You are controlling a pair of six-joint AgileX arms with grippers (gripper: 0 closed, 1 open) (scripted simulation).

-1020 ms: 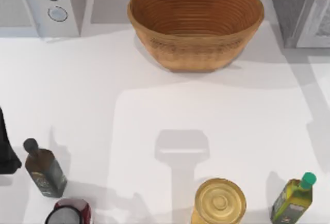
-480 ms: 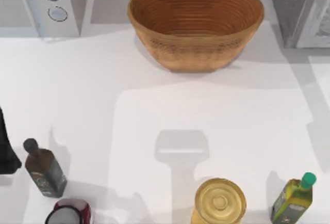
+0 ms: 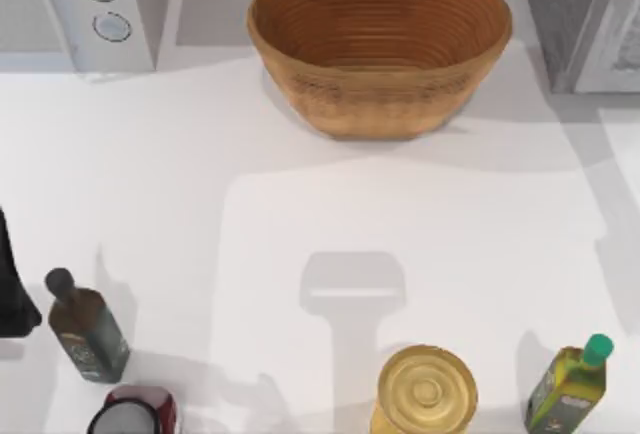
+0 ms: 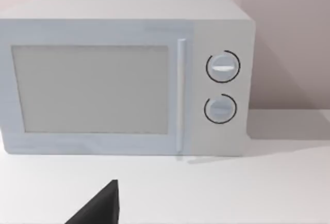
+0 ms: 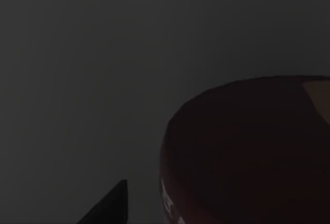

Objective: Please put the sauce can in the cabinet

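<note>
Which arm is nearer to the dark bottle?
Left. The left arm stands at the table's left edge, close beside the dark bottle. The right wrist view is dark, so the right arm cannot be placed.

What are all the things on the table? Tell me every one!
Microwave: one, white with two round knobs, back left corner.
Basket: one, brown woven, back middle.
Cabinet: one, grey, back right corner.
Dark bottle: one, dark olive with black cap, front left.
Red can: one, red with grey-white top, front left edge.
Gold-topped can: one, gold, front middle.
Green bottle: one, yellow-green with green cap, front right.
Right wrist view: dark.
Left arm: one, black, at the left edge.
</note>
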